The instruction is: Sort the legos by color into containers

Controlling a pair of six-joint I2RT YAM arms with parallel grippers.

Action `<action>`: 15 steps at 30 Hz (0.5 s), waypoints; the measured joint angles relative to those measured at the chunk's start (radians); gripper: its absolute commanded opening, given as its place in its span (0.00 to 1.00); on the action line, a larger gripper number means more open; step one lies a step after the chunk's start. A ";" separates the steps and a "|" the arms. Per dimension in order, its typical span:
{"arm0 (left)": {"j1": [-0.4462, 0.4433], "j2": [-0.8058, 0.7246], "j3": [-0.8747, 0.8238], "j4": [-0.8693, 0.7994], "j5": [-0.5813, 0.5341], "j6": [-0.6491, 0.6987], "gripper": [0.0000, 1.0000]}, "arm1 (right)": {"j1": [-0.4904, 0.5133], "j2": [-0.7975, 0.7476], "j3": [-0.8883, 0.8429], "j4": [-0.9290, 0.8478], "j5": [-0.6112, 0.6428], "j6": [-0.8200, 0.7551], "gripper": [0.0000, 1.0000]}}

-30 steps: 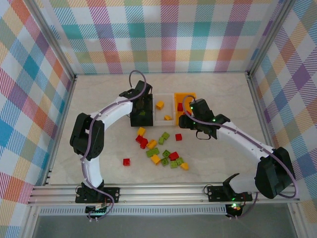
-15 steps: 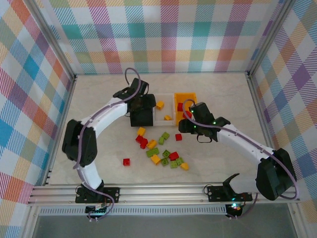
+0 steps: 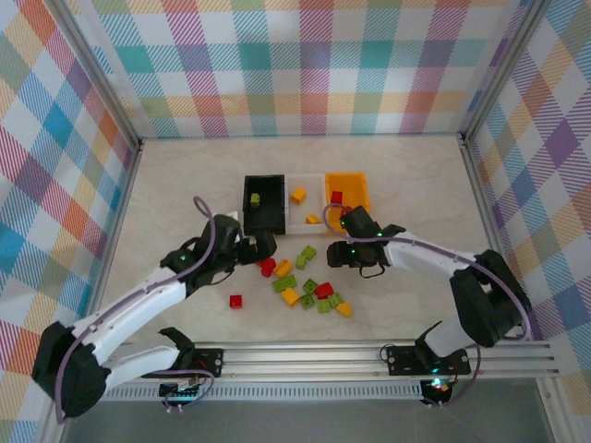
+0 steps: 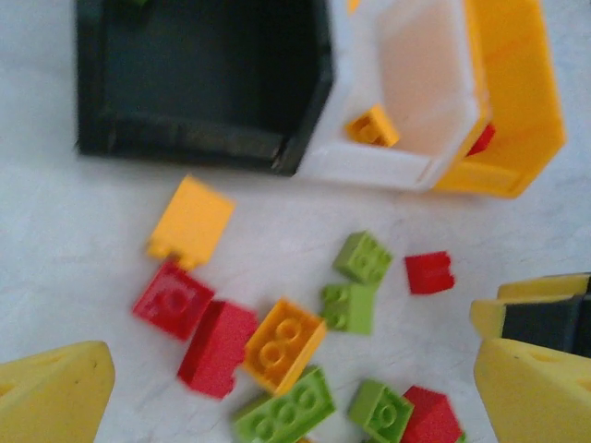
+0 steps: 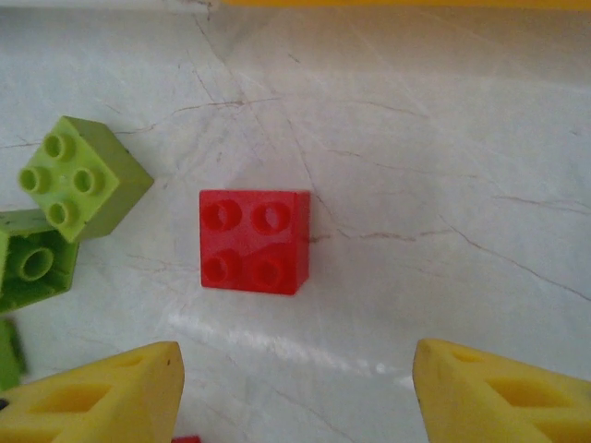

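The containers stand in a joined row: a black bin (image 3: 263, 214) with one green brick, a white bin (image 3: 305, 207) with two yellow bricks, and an orange bin (image 3: 349, 184) with two red bricks. Loose legos (image 3: 305, 281) in red, green and yellow lie scattered in front of them. My left gripper (image 3: 261, 245) (image 4: 295, 406) hangs open over the pile's left side, above a yellow brick (image 4: 283, 343) and red bricks (image 4: 217, 346). My right gripper (image 3: 340, 253) (image 5: 300, 397) is open and empty, low over the table, with a single red brick (image 5: 254, 240) just ahead of its fingertips.
Two green bricks (image 5: 85, 177) lie left of the red one in the right wrist view. A lone red brick (image 3: 236, 301) sits apart at the pile's left. Metal frame rails (image 3: 305, 355) border the table, with plaid walls behind.
My left gripper opened over the black bin, left a green brick there, and drew back to the pile. My right gripper moved from the orange bin down to the red brick.
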 measured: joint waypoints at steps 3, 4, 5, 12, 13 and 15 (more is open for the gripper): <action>0.000 -0.134 -0.064 -0.024 -0.014 -0.029 1.00 | 0.023 0.079 0.050 0.013 0.033 -0.003 0.66; 0.000 -0.176 -0.079 -0.029 -0.020 -0.039 1.00 | 0.029 0.101 0.064 0.015 0.046 -0.003 0.66; 0.000 -0.214 -0.093 -0.032 -0.025 -0.047 1.00 | 0.035 0.125 0.079 0.016 0.060 -0.003 0.65; 0.000 -0.307 -0.129 -0.066 -0.052 -0.079 1.00 | 0.043 0.216 0.128 0.002 0.130 -0.008 0.46; 0.000 -0.306 -0.131 -0.069 -0.054 -0.080 1.00 | 0.042 0.216 0.128 0.005 0.133 -0.009 0.43; 0.000 -0.305 -0.132 -0.080 -0.059 -0.083 1.00 | 0.043 0.216 0.127 0.004 0.140 -0.010 0.38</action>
